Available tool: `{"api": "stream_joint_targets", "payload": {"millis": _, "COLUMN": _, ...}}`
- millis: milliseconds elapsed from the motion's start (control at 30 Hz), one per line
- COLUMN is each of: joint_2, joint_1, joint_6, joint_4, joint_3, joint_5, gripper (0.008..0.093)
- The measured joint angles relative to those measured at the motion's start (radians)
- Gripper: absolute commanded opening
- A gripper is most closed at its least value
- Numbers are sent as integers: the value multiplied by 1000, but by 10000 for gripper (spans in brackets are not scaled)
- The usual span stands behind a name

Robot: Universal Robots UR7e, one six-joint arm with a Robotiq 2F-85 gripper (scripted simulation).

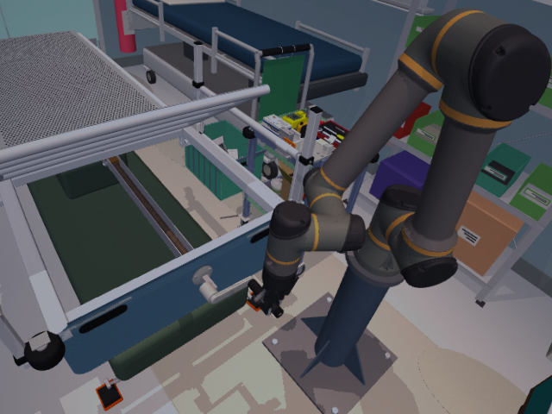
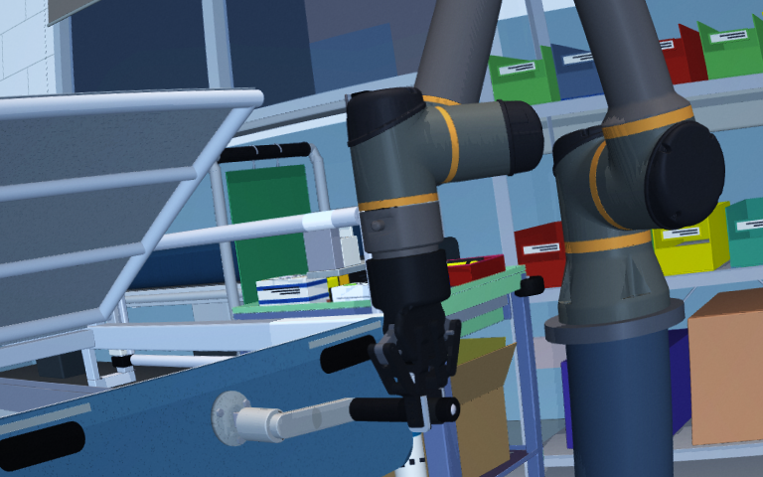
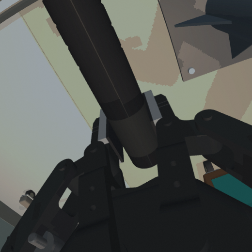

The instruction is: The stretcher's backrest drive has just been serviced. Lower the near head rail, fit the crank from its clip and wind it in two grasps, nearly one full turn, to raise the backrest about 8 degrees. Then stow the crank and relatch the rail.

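My gripper (image 2: 419,409) points straight down at the head end of the stretcher, where it grips the black handle of the crank (image 2: 337,413) from above. The crank sits in the round socket (image 2: 230,417) on the blue end panel (image 1: 169,294), and its pale arm runs level from the socket towards the handle. The wrist camera shows the black handle (image 3: 114,80) running between my finger pads. The stretcher's mesh backrest (image 1: 58,84) stands tilted up. Its frame of pale bars tilts up with it.
Behind the work stand a second stretcher (image 1: 267,40) with a blue mattress, a cart (image 1: 303,129) of small items, and shelves of coloured bins (image 2: 686,242). My arm's pedestal (image 1: 343,321) stands on a floor plate close to the right. An orange-framed clip (image 1: 108,394) lies on the floor below the panel.
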State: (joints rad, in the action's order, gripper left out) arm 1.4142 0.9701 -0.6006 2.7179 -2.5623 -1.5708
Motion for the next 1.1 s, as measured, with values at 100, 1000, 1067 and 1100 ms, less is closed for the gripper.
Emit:
{"api": "stream_joint_targets", "payload": {"millis": 100, "joint_2": 7, "joint_1": 0, "joint_6": 0, "joint_4": -8, "joint_3": 1, "joint_5": 0, "gripper": 80}}
{"api": "stream_joint_targets", "payload": {"millis": 1000, "joint_2": 110, "joint_1": 2, "joint_6": 3, "joint_4": -140, "joint_3": 30, "joint_5": 0, "gripper": 80}}
{"api": "stream_joint_targets", "payload": {"millis": 1067, "joint_2": 119, "joint_1": 4, "joint_6": 4, "joint_4": -154, "joint_3": 35, "joint_5": 0, "gripper": 80}}
{"api": "stream_joint_targets", "payload": {"millis": 1100, "joint_2": 123, "joint_1": 4, "joint_6": 5, "joint_4": -161, "joint_3": 37, "joint_5": 0, "gripper": 80}}
